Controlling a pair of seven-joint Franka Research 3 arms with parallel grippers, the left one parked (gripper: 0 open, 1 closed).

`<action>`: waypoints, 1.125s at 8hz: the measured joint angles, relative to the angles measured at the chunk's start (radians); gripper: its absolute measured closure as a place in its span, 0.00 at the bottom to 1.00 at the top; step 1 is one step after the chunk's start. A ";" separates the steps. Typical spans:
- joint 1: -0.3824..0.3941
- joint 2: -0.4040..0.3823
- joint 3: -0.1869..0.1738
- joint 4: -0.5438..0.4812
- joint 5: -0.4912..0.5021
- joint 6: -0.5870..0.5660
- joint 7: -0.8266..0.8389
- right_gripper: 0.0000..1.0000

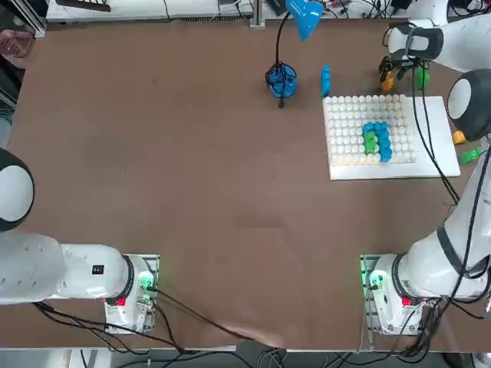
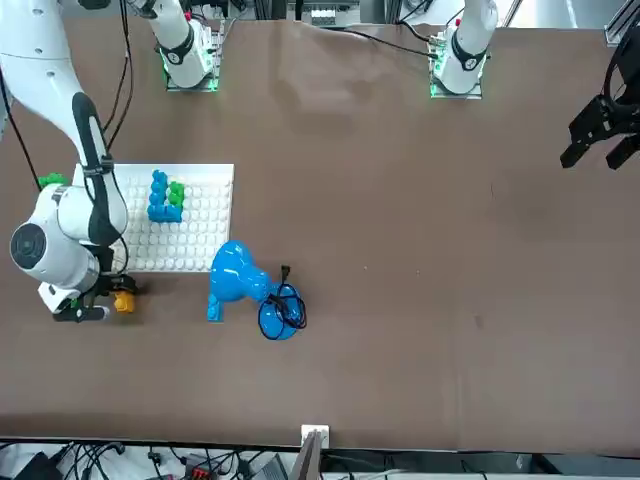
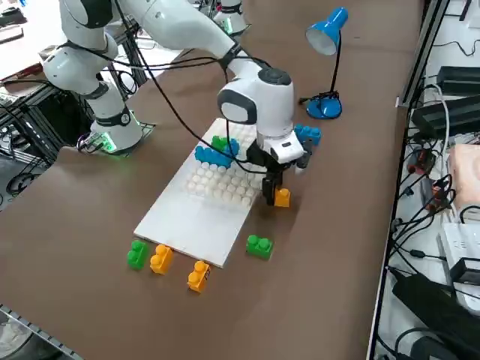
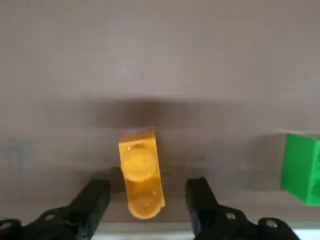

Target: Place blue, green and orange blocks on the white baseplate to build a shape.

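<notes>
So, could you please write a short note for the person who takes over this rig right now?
Right pincer: open, low over the table beyond the far edge of the white baseplate, fingers on either side of an orange block; block not gripped yet.
On the plate: a small cluster of blue blocks with one green block.
Loose on the table: a green block near the pincer, a blue block near the lamp, and one green and two orange blocks off the plate's smooth end.
Done: blue and green started.
Left: no orange on the plate; grasp this one and place it.
</notes>
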 joint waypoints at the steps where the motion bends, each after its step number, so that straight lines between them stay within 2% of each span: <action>1: -0.001 0.012 0.000 0.013 0.000 0.000 -0.010 0.18; 3: -0.001 0.031 0.000 0.034 0.001 0.000 -0.024 0.22; 5: -0.001 0.034 0.000 0.036 0.001 0.000 -0.031 0.34; 6: -0.001 0.034 0.001 0.038 0.001 0.000 -0.038 0.56; 7: -0.001 0.034 0.005 0.041 0.001 0.000 -0.041 0.65; 9: -0.001 0.034 0.011 0.047 0.001 0.000 -0.052 0.65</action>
